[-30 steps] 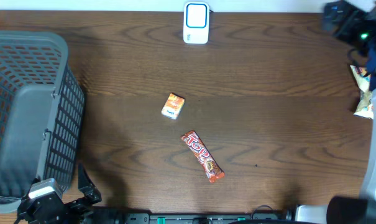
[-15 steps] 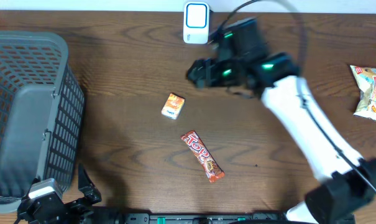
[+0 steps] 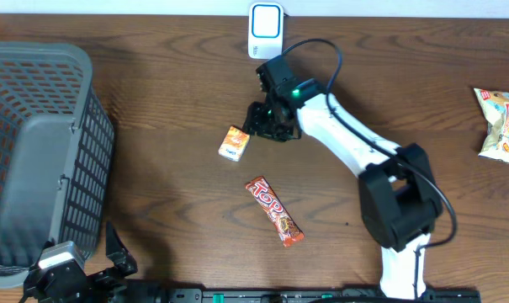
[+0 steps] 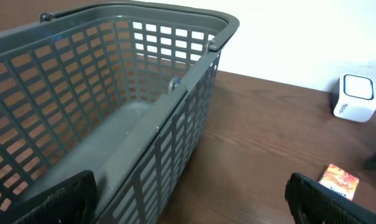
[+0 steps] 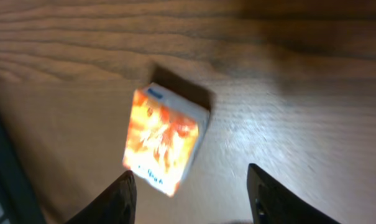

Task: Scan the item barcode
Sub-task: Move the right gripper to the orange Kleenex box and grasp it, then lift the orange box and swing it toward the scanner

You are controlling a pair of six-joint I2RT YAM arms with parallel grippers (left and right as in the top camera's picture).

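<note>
orange box by right claw, overhead-only candy bar

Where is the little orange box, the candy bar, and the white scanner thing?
orange box (image 3: 234,143), overhead view, on the middle of its top face.
candy bar (image 3: 274,211), overhead view, on the middle of its wrapper.
white scanner (image 3: 266,31), overhead view, on its blue-rimmed front.
</note>
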